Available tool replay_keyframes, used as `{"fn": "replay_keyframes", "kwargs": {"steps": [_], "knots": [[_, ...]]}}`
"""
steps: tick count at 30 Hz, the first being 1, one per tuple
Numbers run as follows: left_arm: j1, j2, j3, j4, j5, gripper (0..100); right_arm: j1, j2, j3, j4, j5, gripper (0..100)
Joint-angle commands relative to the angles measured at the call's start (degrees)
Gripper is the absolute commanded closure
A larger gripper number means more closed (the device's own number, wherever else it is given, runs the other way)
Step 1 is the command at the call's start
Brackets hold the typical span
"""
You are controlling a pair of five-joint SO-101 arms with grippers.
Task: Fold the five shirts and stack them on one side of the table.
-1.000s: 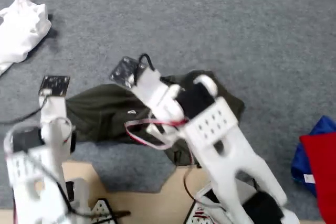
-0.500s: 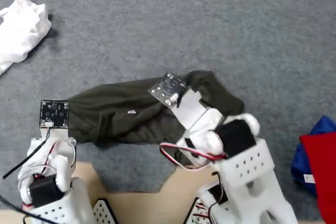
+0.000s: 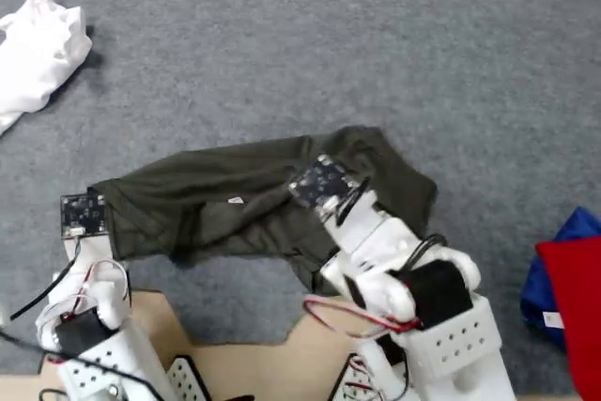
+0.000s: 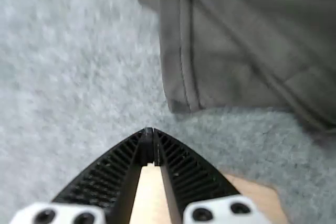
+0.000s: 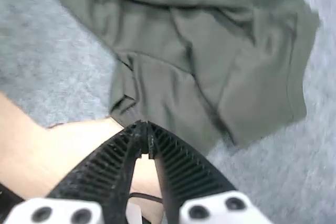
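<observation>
The dark green shirt [image 3: 225, 199] lay across the middle of the high view on the grey mat [image 3: 441, 53], bunched in uneven folds, not flat. My left gripper [image 4: 148, 141] was pinched shut on nothing, its tips meeting just short of the shirt's hem [image 4: 178, 85]. My right gripper [image 5: 143, 130] was likewise closed and empty, over the shirt's near edge where the mat gave way to the bare wooden table [image 3: 244, 363].

As I judged it, the danger lay in the layers. A pinch into that bunched cloth could catch one thickness only and drag the fold askew, or take the soft mat along with it and lift its cut edge. My right arm also lay over the shirt's lower right part in the high view, so I could not see how the cloth sat there.

A crumpled white shirt [image 3: 38, 49] waited at the upper left. At the right edge sat a red shirt [image 3: 575, 302] with a blue shirt [image 3: 563, 232] showing from behind it, well apart from my work.
</observation>
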Motion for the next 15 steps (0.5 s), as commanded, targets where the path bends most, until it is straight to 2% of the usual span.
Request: {"fn": "replay_keyframes", "kwargs": {"steps": [1, 15], "knots": [[-2.2, -0.2, 1.1, -0.8, -0.4, 98, 5.3, -0.6, 1.2, -2.7, -0.4, 99.2], [-2.1, -0.5, 1.1, -0.1, -0.4, 98, 21.4, -0.1, 11.5, -14.1, -0.4, 99.3]]}}
